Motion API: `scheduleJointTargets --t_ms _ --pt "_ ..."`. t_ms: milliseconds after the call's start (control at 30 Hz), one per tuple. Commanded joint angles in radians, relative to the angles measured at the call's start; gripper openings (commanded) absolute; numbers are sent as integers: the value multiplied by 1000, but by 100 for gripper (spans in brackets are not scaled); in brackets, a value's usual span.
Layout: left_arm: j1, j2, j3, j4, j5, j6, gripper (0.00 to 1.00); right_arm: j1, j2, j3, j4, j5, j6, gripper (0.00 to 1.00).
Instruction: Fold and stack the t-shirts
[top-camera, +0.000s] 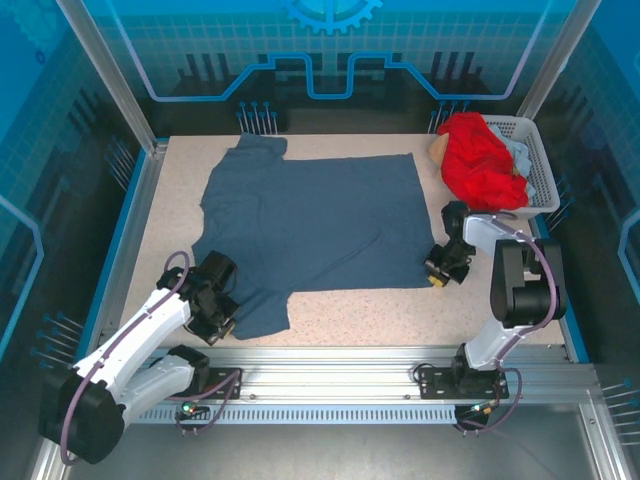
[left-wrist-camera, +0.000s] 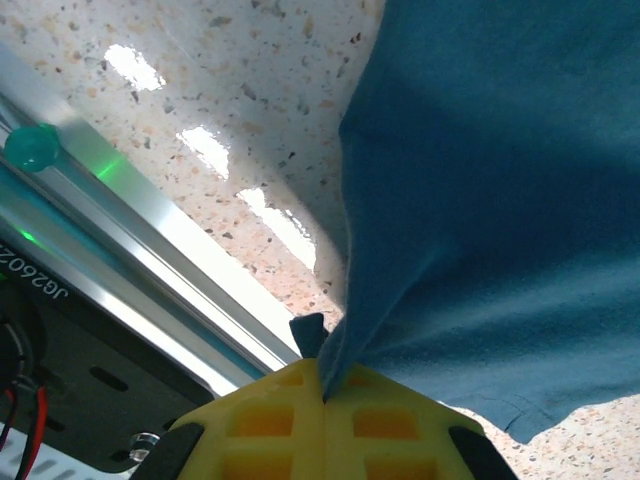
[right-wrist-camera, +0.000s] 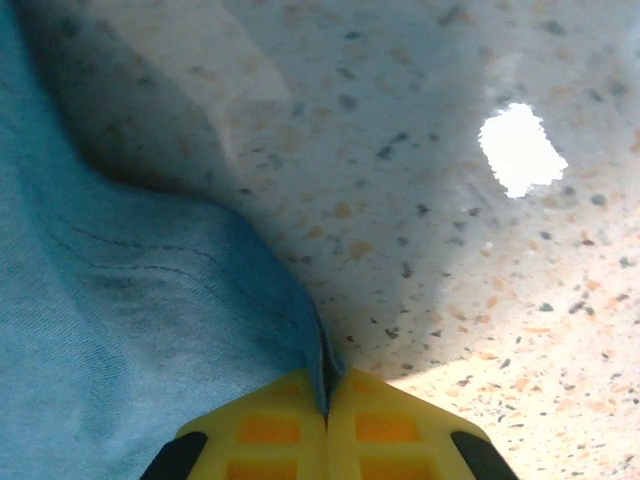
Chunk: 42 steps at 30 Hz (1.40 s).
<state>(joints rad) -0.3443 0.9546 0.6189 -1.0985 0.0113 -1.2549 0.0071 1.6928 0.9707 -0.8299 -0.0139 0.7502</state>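
The slate-blue t-shirt (top-camera: 310, 230) lies spread flat across the middle of the table. My left gripper (top-camera: 218, 322) is shut on its near left sleeve edge; in the left wrist view the blue cloth (left-wrist-camera: 480, 200) runs down into the closed yellow jaws of the left gripper (left-wrist-camera: 326, 385). My right gripper (top-camera: 440, 272) is shut on the shirt's near right corner, and in the right wrist view the cloth (right-wrist-camera: 140, 330) is pinched between the closed yellow jaws of the right gripper (right-wrist-camera: 327, 390). The red t-shirt (top-camera: 482, 160) is bunched in the basket.
A white perforated basket (top-camera: 540, 160) stands at the back right corner, with pale blue cloth (top-camera: 520, 155) beside the red shirt. An aluminium rail (top-camera: 350, 365) runs along the table's near edge, seen close in the left wrist view as the rail (left-wrist-camera: 130, 250).
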Motion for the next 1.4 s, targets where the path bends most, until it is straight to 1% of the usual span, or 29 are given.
scheduleJointTargets --t_ms 0,67,167,300,333,400,533,667,767,967,1367 --pt "-22 -29 12 -61 13 5 0 60 -38 14 -50 62 -23 0" --pt "-65 -44 9 -58 37 -8 0 85 -94 -5 -85 89 -22 0" --pt "-128 -64 51 -69 4 -8 0 95 -174 -44 -111 94 -16 0" --pt "-125 -37 157 -26 -82 23 0 94 -217 -26 -119 68 -24 0" --pt "-115 -7 191 3 -100 42 0 95 -211 -3 -123 63 -31 0" --pt "-68 75 254 60 -100 87 0 94 -180 52 -133 53 -48 0" --pt "54 259 384 215 -27 197 0 84 -83 169 -143 10 -77 0" --pt "158 451 563 230 -15 321 0 66 11 282 -158 -20 -80 0" --pt "215 555 658 260 -1 376 0 61 69 365 -172 -19 -70 0" --pt "271 722 857 268 4 452 0 59 163 486 -176 -7 -39 0" --pt "302 901 1075 269 14 531 0 45 338 694 -228 -1 2 0"
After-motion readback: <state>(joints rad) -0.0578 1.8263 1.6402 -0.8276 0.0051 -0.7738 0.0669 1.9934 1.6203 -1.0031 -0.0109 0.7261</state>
